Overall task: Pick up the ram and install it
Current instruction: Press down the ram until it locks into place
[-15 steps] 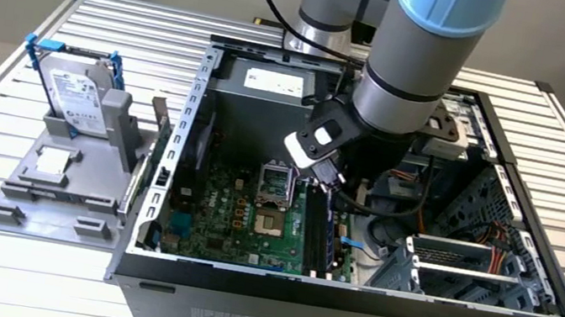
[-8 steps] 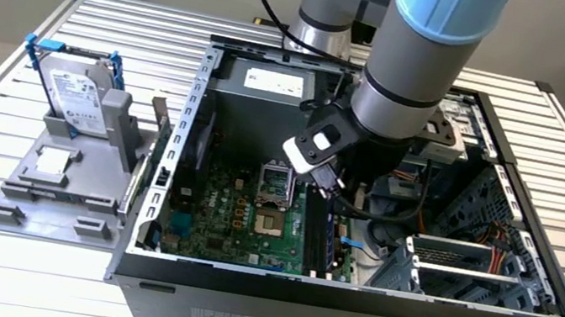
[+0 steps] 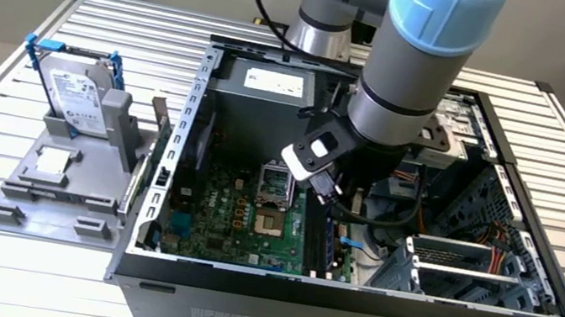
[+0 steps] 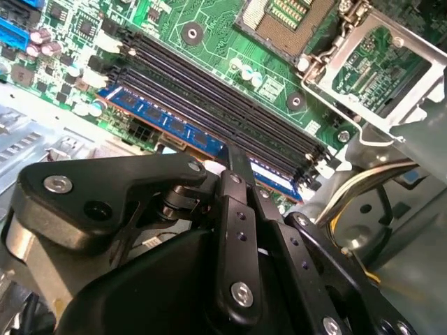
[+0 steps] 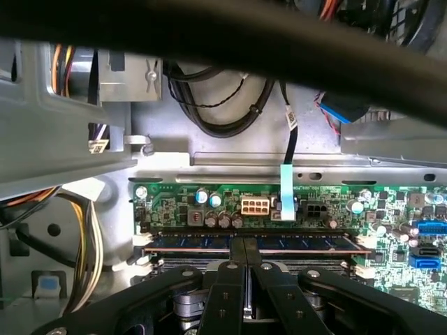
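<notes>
Seating the ram [image 4: 174,129] now: my gripper [image 5: 244,252] is pinched narrow on its top edge, stick standing in the mobo [image 3: 222,217] slot nearest the board edge. Looks like insert step; needs even downward press, clips not visibly latched.

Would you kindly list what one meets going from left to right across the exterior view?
Hard drive in its blue bracket, grey stand, green motherboard, ram under the gripper, metal drive cage.
</notes>
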Tool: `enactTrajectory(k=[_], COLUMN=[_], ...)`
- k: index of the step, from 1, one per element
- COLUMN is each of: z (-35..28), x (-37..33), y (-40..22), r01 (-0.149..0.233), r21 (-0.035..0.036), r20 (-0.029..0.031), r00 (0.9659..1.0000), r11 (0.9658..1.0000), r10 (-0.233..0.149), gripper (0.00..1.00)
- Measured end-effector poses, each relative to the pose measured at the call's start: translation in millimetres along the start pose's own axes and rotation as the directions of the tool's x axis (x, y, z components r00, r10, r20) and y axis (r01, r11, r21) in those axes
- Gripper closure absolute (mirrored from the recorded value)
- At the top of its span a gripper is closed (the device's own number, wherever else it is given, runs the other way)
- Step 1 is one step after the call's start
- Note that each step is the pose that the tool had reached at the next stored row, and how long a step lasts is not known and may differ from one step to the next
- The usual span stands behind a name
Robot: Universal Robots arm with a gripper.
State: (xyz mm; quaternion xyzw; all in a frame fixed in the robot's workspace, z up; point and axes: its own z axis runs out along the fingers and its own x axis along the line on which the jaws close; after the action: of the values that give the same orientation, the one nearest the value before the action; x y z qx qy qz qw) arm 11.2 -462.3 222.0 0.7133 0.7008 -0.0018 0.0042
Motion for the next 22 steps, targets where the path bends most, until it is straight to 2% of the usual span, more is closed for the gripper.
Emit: enactTrajectory(k=[2,4,5,7,18,22], z=[2.8,1.8,-2.0,-11.6,-61.7,-63.0], x=[0.0,0.2,0.5,0.0,-0.4,-0.4], y=[0.0,0.0,0.1,0.0,0.2,0.2], r01=[0.003,0.004,0.004,0.004,0.004,0.004], r21=[-0.0001,-0.0001,-0.0009,-0.0003,-0.0004,-0.0004], r20=[-0.0003,-0.0005,-0.0036,-0.0014,-0.0012,-0.0012], r00=[1.0,1.0,1.0,1.0,1.0,1.0], r11=[1.0,1.0,1.0,1.0,1.0,1.0], r10=[-0.003,-0.004,-0.004,-0.004,-0.004,-0.004], gripper=[1.0,1.0,1.0,1.0,1.0,1.0])
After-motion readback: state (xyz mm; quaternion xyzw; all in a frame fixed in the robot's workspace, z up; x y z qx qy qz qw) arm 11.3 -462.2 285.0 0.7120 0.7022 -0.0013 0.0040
